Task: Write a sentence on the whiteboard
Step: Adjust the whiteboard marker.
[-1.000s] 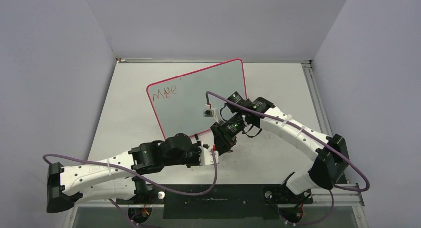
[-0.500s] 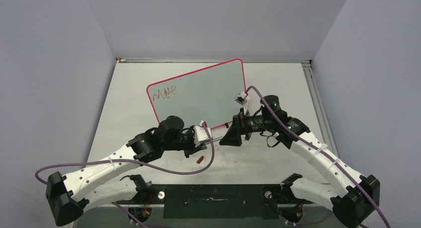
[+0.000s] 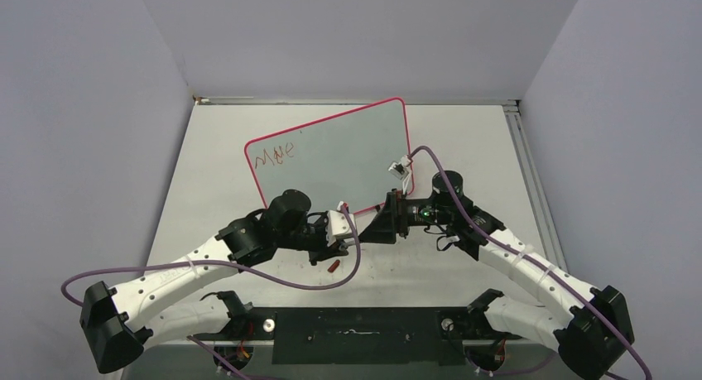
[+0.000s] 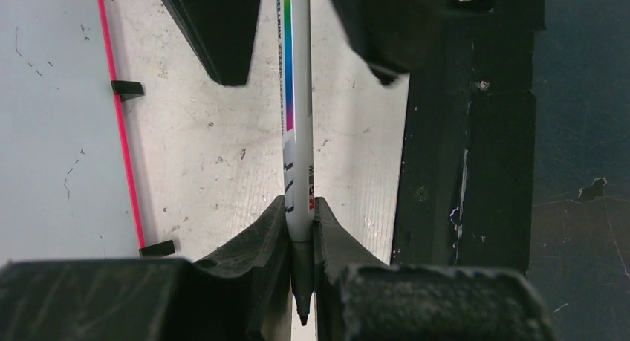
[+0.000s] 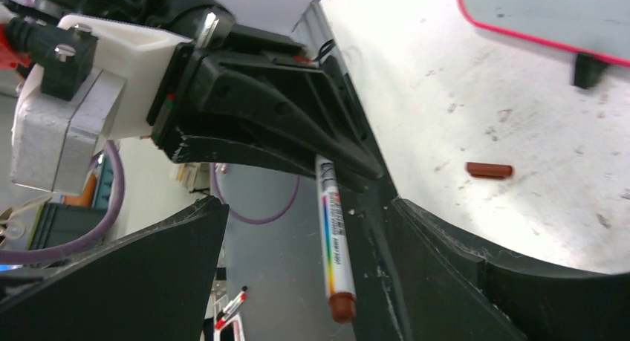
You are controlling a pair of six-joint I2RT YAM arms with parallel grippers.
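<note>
The sentence (image 3: 276, 156) so far is a few shaky red-brown letters in the upper left corner of the whiteboard (image 3: 348, 152); we read them only roughly as "Move". The pink-rimmed board sits at the far middle of the table (image 3: 472, 140), turned at an angle, its near edge just beyond the two grippers. In front of that edge the left gripper (image 4: 301, 237) is clamped on a white marker (image 4: 296, 148) with a rainbow stripe, pinching the barrel close to its dark tip, which pokes out behind the fingers toward the left wrist camera. The rest of the barrel runs toward the right gripper (image 4: 304, 79), whose jaws stand wide apart on either side of the marker's red-brown rear end; we see a gap on both sides, so it holds nothing. A small red-brown cap (image 5: 489, 170) lies loose on the table near the left gripper, apart from the board's black foot (image 5: 590, 70)
</note>
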